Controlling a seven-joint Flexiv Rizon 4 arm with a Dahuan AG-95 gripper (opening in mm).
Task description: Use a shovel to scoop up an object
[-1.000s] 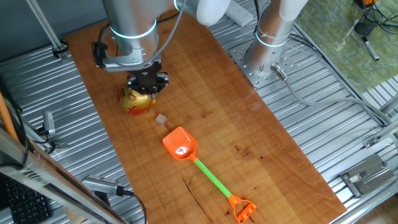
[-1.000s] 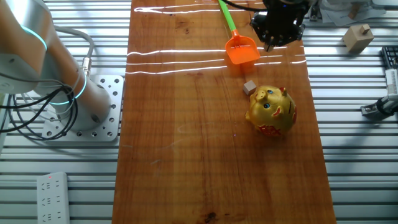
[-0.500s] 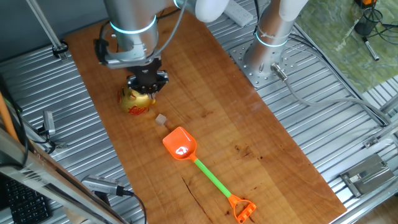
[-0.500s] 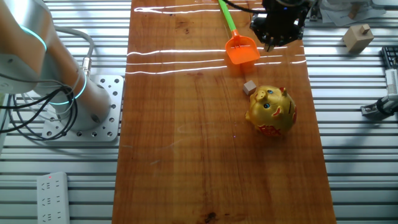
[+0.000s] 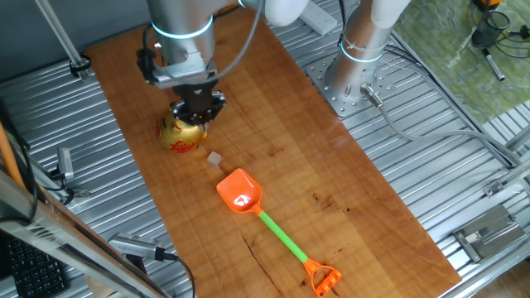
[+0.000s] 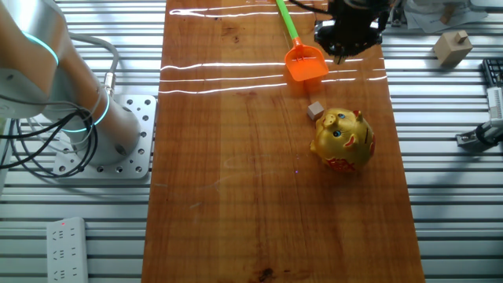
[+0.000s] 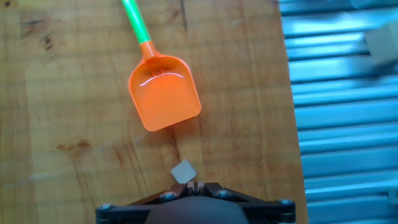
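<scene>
Orange-bladed and green-shafted, the shovel (image 5: pixel 271 228) is lying on the wooden table (image 5: pixel 331 182) in one fixed view, its scoop near the small tan cube (image 5: pixel 214 158); the gripper (image 5: pixel 197 112) is hanging in front of a gold figurine (image 5: pixel 180 135), partly hiding it. From the other fixed view, the shovel's handle is running out of frame. Through the hand view, the fingers are sitting pressed together, holding nothing.

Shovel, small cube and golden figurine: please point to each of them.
shovel (image 5: pixel 240 193), one fixed view, orange blade.
cube (image 6: pixel 316 111), the other fixed view, top face.
golden figurine (image 6: pixel 343 139), the other fixed view, body.
</scene>
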